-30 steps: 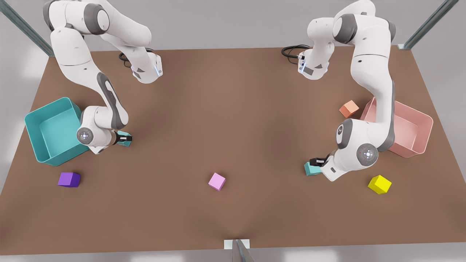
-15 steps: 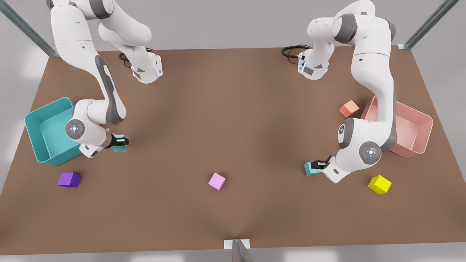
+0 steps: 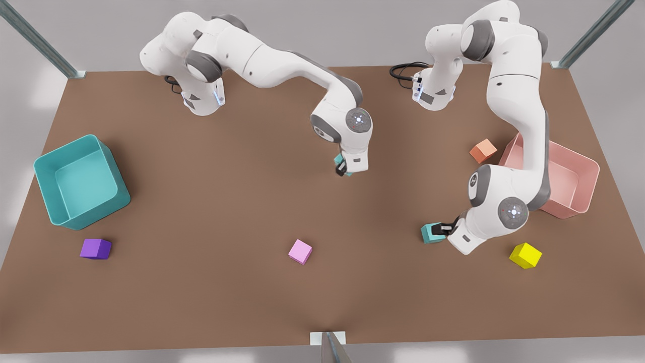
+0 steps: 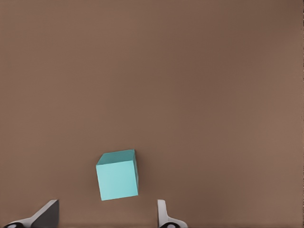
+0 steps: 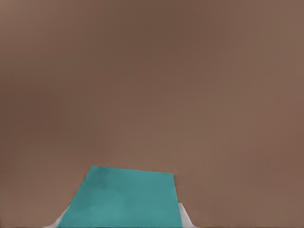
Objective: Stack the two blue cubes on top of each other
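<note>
Teal carried cube (image 3: 338, 161) sat at the centre of the front view, pinched in the right gripper (image 3: 343, 170). Half a sec earlier that gripper & cube were low beside the teal bin (image 3: 45, 174) at the frame's left. The arm had since swung out across the brown table (image 3: 252, 201) toward the middle. Right wrist view: the cube's face looms large between the two finger pads, bare table beyond, so the grip looked firm. Whether the cube hung clear of the table can't be told for sure.

Second cube (image 3: 429, 233) lay on the table at the frame's lower right, where it was a sec ago. The left gripper (image 3: 443, 228) stood just beside it, a bit nearer than 1 sec ago and barely changed since. Left wrist view: fingers spread wide, the cube a little ahead of the tips, not touched.

Meaning, as a judgement: one cube was picked & in transit and the other wasn't yet grasped. The two were well apart, so no stack yet.
</note>
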